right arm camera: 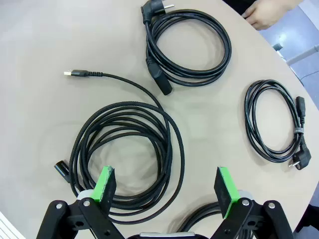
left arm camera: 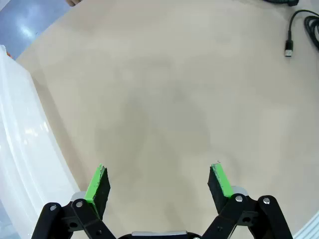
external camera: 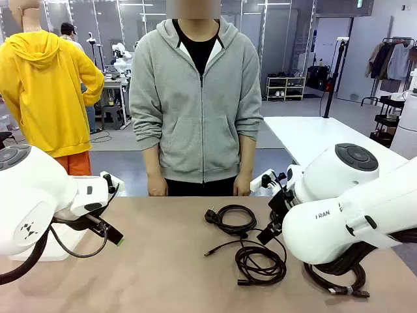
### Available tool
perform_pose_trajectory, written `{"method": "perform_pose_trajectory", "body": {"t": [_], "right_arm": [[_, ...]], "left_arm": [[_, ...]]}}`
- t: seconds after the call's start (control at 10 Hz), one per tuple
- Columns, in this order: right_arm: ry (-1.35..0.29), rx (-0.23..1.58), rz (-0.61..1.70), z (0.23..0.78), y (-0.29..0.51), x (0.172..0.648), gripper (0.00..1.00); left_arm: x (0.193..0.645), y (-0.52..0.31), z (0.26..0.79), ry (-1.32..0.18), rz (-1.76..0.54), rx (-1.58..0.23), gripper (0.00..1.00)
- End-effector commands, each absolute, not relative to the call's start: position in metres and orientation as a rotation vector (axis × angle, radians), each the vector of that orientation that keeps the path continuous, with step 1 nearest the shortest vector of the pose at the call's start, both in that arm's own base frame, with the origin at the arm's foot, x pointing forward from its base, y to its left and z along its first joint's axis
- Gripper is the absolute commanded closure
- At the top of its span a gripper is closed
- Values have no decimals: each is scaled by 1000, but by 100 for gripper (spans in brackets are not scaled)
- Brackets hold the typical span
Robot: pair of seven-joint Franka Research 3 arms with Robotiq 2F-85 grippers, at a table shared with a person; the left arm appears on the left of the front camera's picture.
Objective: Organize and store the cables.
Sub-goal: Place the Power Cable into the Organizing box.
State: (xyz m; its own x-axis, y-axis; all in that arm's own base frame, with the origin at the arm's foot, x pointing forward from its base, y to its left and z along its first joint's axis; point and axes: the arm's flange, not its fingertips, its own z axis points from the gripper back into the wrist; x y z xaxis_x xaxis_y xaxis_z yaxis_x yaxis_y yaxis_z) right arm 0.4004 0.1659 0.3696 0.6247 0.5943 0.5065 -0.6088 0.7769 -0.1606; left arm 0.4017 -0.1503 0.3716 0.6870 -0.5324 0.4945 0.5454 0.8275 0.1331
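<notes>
Hovering wide open, empty — left gripper [left arm camera: 158, 168] over table [left arm camera: 164, 89], right gripper [right arm camera: 165, 172] over cables [right arm camera: 172, 144].

On the white shell of the right arm [external camera: 365, 208], in the front view, dark capital letters [external camera: 324, 214] can be read: "FRAN". The word is cut there by the curve of the shell, so the further letters cannot be told. On the white shell of the left arm [external camera: 32, 189] stands a small dark emblem [external camera: 27, 229]; it is a figure of some short strokes, not letters. High in the background hangs a small green sign [external camera: 359, 3], too small to read. On the cables [right arm camera: 172, 144], in the right wrist view, any print is too fine to tell.
</notes>
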Motion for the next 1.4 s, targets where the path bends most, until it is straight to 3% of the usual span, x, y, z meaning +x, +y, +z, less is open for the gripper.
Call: {"method": "perform_pose_trajectory", "body": {"t": [0.0, 1.0, 1.3], "right_arm": [[-571, 27, 690, 370, 166, 400, 0], [-571, 27, 690, 370, 166, 400, 0], [-625, 83, 813, 456, 133, 392, 0]], "left_arm": [[402, -151, 372, -546, -604, -25, 0], [401, -151, 372, -546, -605, -25, 0], [399, -132, 458, -599, -710, -156, 0]]}}
